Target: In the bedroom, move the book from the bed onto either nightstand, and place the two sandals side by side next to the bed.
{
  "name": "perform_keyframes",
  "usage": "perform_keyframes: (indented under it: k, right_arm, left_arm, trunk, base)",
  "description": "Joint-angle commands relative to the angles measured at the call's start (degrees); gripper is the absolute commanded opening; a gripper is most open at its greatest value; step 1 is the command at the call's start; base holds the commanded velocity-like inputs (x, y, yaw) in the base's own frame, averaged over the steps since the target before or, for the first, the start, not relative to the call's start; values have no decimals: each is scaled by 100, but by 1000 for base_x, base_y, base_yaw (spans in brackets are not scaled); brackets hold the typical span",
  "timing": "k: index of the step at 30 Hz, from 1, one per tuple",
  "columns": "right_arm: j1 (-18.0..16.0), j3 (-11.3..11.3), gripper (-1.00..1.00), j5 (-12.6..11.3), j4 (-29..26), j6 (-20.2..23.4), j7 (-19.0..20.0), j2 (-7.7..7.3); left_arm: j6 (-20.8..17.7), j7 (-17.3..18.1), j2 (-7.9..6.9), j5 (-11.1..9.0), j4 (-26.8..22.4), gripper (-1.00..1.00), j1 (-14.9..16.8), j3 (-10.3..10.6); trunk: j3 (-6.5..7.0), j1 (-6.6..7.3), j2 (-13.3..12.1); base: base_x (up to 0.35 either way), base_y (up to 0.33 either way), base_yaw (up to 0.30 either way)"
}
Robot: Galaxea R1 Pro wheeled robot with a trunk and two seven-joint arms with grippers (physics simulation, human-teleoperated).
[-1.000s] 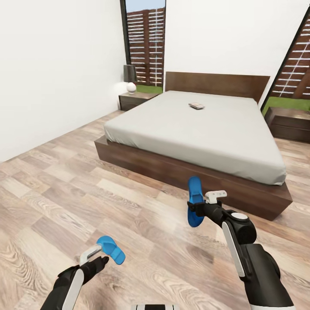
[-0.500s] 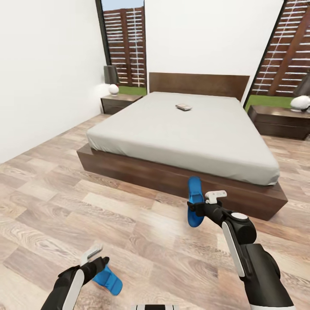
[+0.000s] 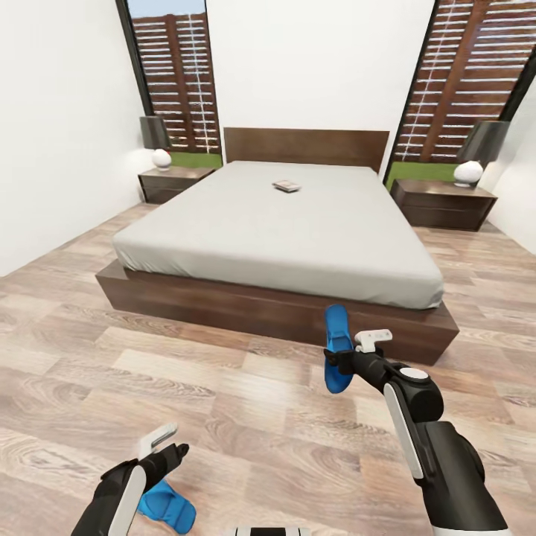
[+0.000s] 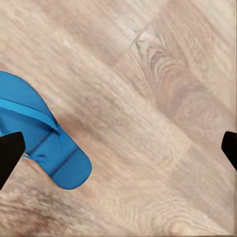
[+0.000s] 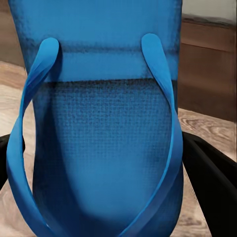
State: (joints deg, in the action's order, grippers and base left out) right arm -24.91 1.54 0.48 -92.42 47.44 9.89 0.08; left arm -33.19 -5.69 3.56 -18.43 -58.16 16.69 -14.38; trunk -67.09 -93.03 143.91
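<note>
White walls and wood plank floor (image 3: 246, 417) surround a low bed (image 3: 283, 238) with a nightstand (image 3: 442, 202) on each side. On the mattress, the book (image 3: 286, 185) lies untouched near the headboard. Gripped upright in the right claw (image 3: 336, 356) is one blue sandal (image 3: 336, 357). Below the wide-open, empty left claw (image 3: 165, 444), the other sandal (image 3: 167, 506) lies on the floor, well short of the bed. Neither sandal is placed yet.
</note>
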Motion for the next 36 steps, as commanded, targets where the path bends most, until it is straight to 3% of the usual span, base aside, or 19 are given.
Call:
perform_keyframes:
  k: [1,25,36]
  right_arm:
    - [-5,2,-100,5,-4,31,13,1]
    - [-5,-3,-100,5,-4,61,13,1]
    - [-5,-10,-100,5,-4,70,13,-4]
  left_arm:
    - [-33,-40,1,-63,-11,100,1,-11]
    - [-30,-38,4,-62,-11,100,1,-13]
    - [-31,-38,4,-64,-11,100,1,-10]
  trunk:
    - [-3,2,2]
    - [47,2,2]
    - [55,2,2]
  base:
    - [-58,108,-261]
    - [-10,81,-261]
    - [-178,4,-172]
